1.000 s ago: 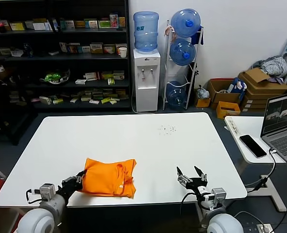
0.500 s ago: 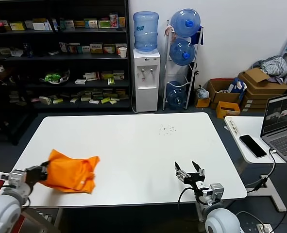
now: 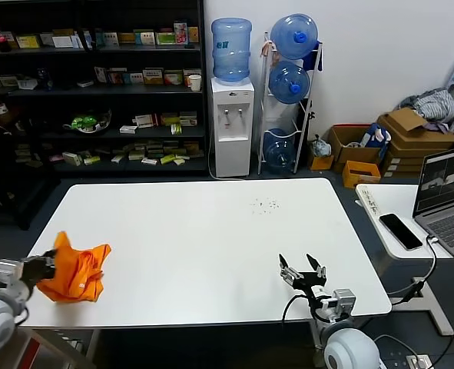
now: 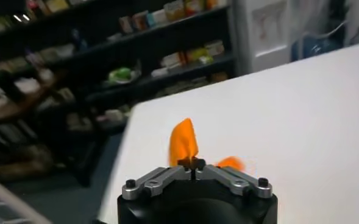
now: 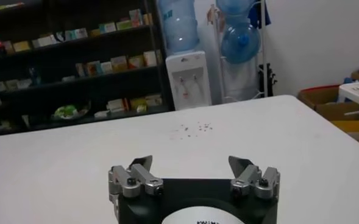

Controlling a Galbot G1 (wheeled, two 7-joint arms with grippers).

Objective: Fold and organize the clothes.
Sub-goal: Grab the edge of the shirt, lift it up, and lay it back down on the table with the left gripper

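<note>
No writing can be read on the orange T-shirt [image 3: 74, 275], which is bunched up over the near left corner of the white tabletop [image 3: 211, 238]. The shirt is held at its left edge by the left tool [image 3: 44, 267], whose fingers are pinched tight on the cloth, with the rest of the shirt hanging from that tool. The right tool [image 3: 303, 270] is held over the near right part of the tabletop, well apart from the shirt, with its fingers spread wide and nothing between them.
</note>
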